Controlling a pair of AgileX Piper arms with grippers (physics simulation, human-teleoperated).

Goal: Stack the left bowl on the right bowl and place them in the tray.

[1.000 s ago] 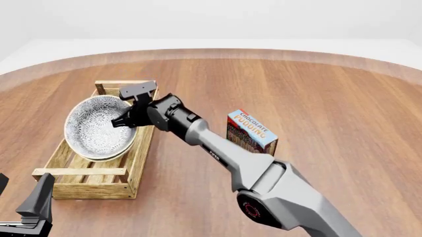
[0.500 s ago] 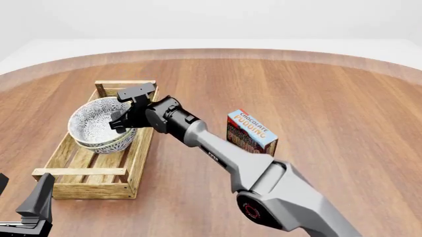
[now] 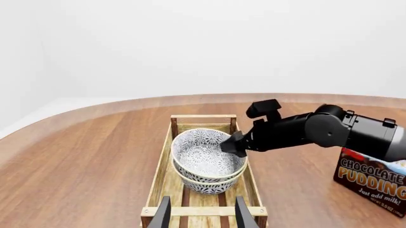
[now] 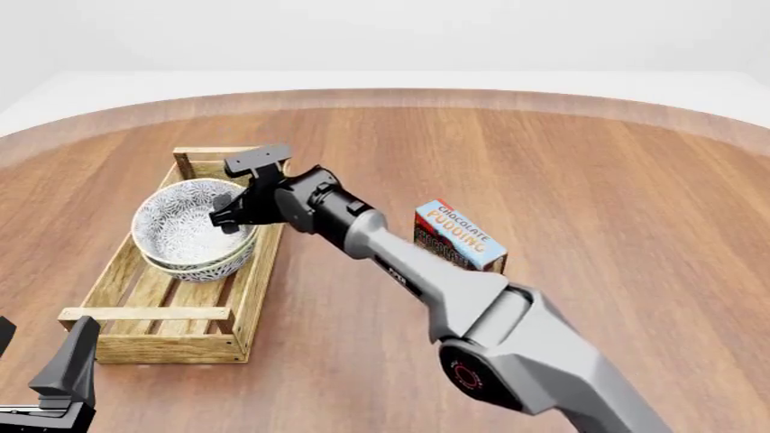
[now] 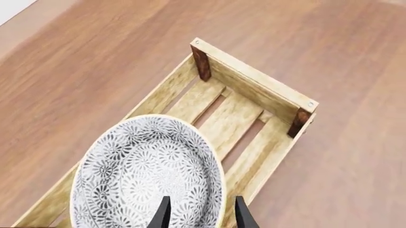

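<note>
Two patterned grey-white bowls sit nested, the top bowl (image 4: 180,221) (image 3: 203,156) (image 5: 146,175) inside the lower bowl (image 4: 211,266) (image 3: 206,185). They rest level in the far half of the light-wood tray (image 4: 157,347) (image 3: 203,116) (image 5: 254,76). My right gripper (image 4: 226,219) (image 3: 229,147) (image 5: 201,213) is at the top bowl's right rim. Its fingers are spread wide, straddling the rim without pinching it. My left gripper (image 3: 201,213) (image 4: 42,334) hangs open near the tray's near end, holding nothing.
A blue-and-brown chocolate pudding box (image 4: 457,239) (image 3: 371,183) stands upright to the right of the tray, close beside the right arm's forearm. The round wooden table (image 4: 578,180) stretches around them.
The stacked bowls were tipped up on edge in the right gripper. They have come down and now lie level in the tray, and the right gripper has shifted slightly right.
</note>
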